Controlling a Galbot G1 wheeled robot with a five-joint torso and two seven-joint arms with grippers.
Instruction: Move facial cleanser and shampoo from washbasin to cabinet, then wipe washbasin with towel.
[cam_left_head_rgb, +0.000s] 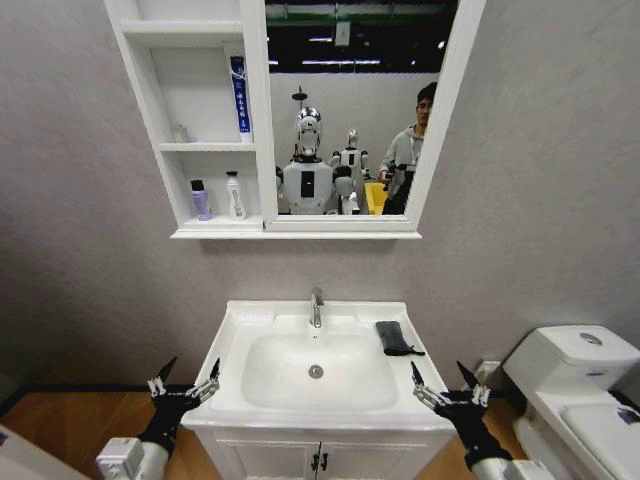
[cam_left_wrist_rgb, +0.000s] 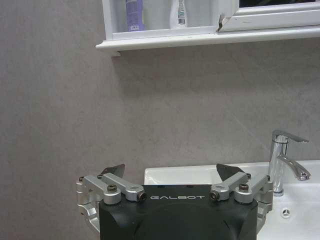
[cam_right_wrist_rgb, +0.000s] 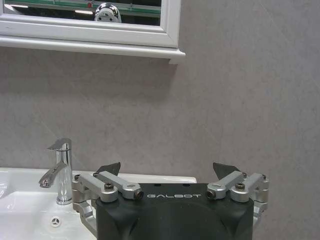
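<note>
Both grippers held low at the washbasin's front corners, fingers spread wide, nothing gripped.

Left gripper (cam_left_head_rgb: 187, 382) is seen off the front-left corner of the washbasin (cam_left_head_rgb: 240, 318), right gripper (cam_left_head_rgb: 447, 385) off the front-right corner; neither touches it. Towel (cam_left_head_rgb: 393, 337) is laid folded on the basin's rim, right of the faucet (cam_left_head_rgb: 316, 304). Cabinet (cam_left_head_rgb: 258, 150) is mounted on the wall above the basin; a purple bottle (cam_left_head_rgb: 200, 200) and a white bottle (cam_left_head_rgb: 234, 195) are stood upright in its lowest compartment, a blue tube (cam_left_head_rgb: 240, 94) in the middle one.
</note>
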